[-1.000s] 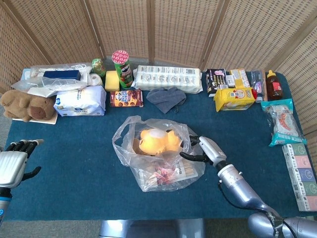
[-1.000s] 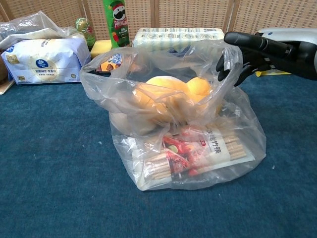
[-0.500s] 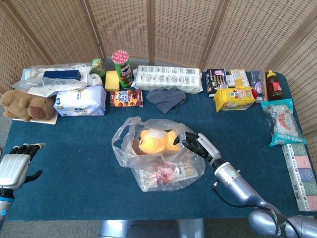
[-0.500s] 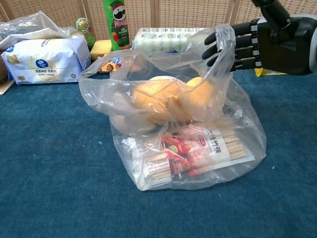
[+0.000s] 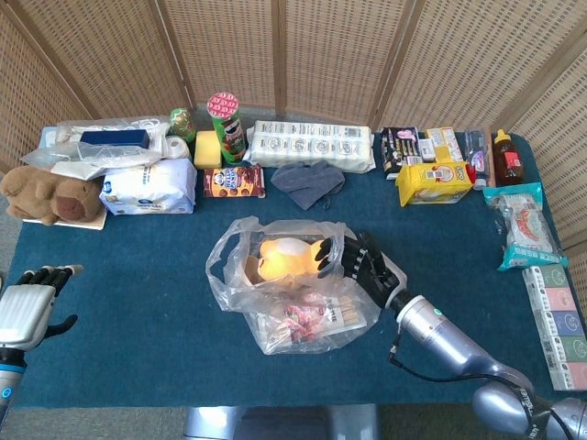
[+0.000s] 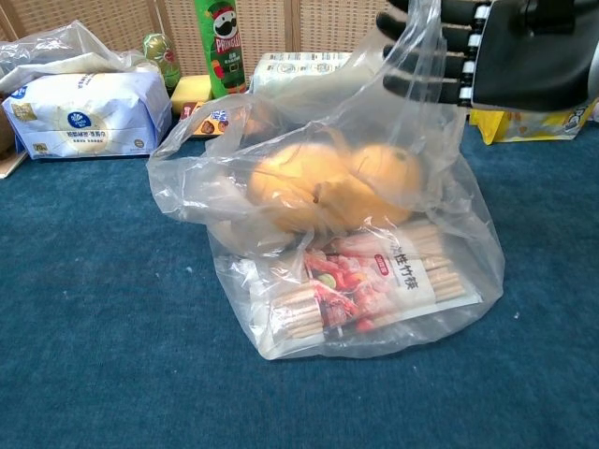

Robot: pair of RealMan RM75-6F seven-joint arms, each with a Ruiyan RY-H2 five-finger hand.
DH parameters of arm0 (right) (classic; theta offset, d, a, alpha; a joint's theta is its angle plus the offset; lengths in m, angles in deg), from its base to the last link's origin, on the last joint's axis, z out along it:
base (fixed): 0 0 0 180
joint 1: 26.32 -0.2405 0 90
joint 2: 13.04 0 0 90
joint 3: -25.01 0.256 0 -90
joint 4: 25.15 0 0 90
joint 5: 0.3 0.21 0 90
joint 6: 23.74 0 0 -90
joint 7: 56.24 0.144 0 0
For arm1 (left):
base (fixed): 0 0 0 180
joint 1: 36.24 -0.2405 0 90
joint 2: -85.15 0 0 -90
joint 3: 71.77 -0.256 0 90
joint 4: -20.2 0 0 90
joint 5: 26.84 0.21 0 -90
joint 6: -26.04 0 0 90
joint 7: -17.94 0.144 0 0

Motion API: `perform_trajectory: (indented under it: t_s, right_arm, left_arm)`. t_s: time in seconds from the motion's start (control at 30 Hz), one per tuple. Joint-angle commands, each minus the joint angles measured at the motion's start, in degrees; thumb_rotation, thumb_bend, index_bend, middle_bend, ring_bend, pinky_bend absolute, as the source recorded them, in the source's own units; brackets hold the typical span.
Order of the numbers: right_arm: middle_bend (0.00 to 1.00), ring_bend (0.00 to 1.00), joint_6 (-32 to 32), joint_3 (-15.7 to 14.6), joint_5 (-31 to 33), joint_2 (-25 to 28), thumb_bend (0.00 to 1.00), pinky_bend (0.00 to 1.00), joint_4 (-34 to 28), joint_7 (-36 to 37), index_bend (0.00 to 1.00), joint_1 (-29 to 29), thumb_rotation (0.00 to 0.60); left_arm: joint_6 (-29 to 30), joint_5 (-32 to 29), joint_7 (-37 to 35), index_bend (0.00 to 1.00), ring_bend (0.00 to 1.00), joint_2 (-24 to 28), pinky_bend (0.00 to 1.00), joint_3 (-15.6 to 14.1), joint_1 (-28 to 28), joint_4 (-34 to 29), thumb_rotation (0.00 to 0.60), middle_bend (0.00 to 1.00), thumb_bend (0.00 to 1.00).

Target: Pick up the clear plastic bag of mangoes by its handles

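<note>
Far left of bag, left hand [image 5: 26,307] hovered at table [image 5: 138,302] edge, fingers spread, holding nothing. Clear plastic bag [image 6: 346,215] stood mid-table, crinkled, translucent, just left of right hand; near-side handle [image 6: 182,192] slack. Inside: yellow-orange mangoes [image 6: 323,182] on top, printed packet of sticks [image 6: 374,290] beneath. Right hand [image 5: 362,263] against bag's right handle [image 6: 416,56], fingers hooked into film, gripping it.

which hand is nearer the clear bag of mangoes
The right hand: its fingers are hooked through the handle on the near-right side of the clear bag. The left hand hovers open at the table's far left edge, well apart from it.
</note>
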Motion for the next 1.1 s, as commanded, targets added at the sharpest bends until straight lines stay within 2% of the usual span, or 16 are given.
perform_trajectory:
  t_s: [0.03, 0.17, 0.27, 0.47, 0.57, 0.7, 0.83, 1.1]
  right_arm:
    - [0.5, 0.54, 3.58, 4.86, -4.1, 1.2, 0.08, 0.48, -0.25, 12.32, 0.4, 2.72, 0.162]
    - [0.54, 0.59, 3.06, 6.64, -6.7, 1.66, 0.08, 0.53, 0.22, 19.72, 0.43, 4.39, 0.214]
    - [0.57, 0.61, 2.07, 6.93, -8.57, 1.98, 0.08, 0.54, 0.61, 23.14, 0.47, 5.11, 0.223]
    - [0.63, 0.69, -0.42, 6.18, -13.59, 3.5, 0.08, 0.61, 0.92, 31.96, 0.5, 6.13, 0.231]
    - [0.64, 0.7, -2.3, 4.59, -16.42, 4.37, 0.08, 0.63, 1.69, 35.36, 0.5, 5.83, 0.237]
    - [0.62, 0.65, -3.66, 2.14, -17.23, 4.35, 0.11, 0.55, 3.15, 35.77, 0.49, 4.09, 0.236]
    - [0.54, 0.54, -4.81, 0.22, -15.65, 3.14, 0.14, 0.44, 4.19, 34.44, 0.46, 1.75, 0.237]
    - [0.49, 0.51, -9.51, -1.07, -16.41, 2.44, 0.16, 0.47, 4.37, 37.76, 0.43, -0.74, 0.239]
  left_arm:
    - [-0.11, -0.13, 0.0, 0.23, 0.25, -0.01, 0.27, -0.02, 0.06, 0.02, 0.568, 0.32, 0.19]
    - [-0.17, -0.28, 0.0, 0.23, 0.25, -0.02, 0.27, -0.02, 0.11, 0.02, 0.566, 0.32, 0.19]
    - [-0.24, -0.36, 0.11, 0.23, 0.25, -0.04, 0.27, -0.04, 0.15, -0.06, 0.568, 0.32, 0.19]
    - [-0.33, -0.31, 0.33, 0.23, 0.25, -0.1, 0.27, -0.17, 0.24, -0.38, 0.572, 0.32, 0.19]
    - [-0.15, -0.27, 0.44, 0.23, 0.25, -0.08, 0.27, -0.18, 0.21, -0.51, 0.573, 0.32, 0.19]
    - [-0.33, -0.32, 0.53, 0.23, 0.25, -0.2, 0.27, -0.28, 0.28, -0.6, 0.569, 0.32, 0.19]
    - [-0.53, -0.29, 0.62, 0.23, 0.25, -0.27, 0.27, -0.49, 0.3, -0.68, 0.563, 0.32, 0.19]
    - [-0.54, -0.53, 0.05, 0.23, 0.25, -0.21, 0.27, -0.82, 0.0, -0.34, 0.567, 0.32, 0.19]
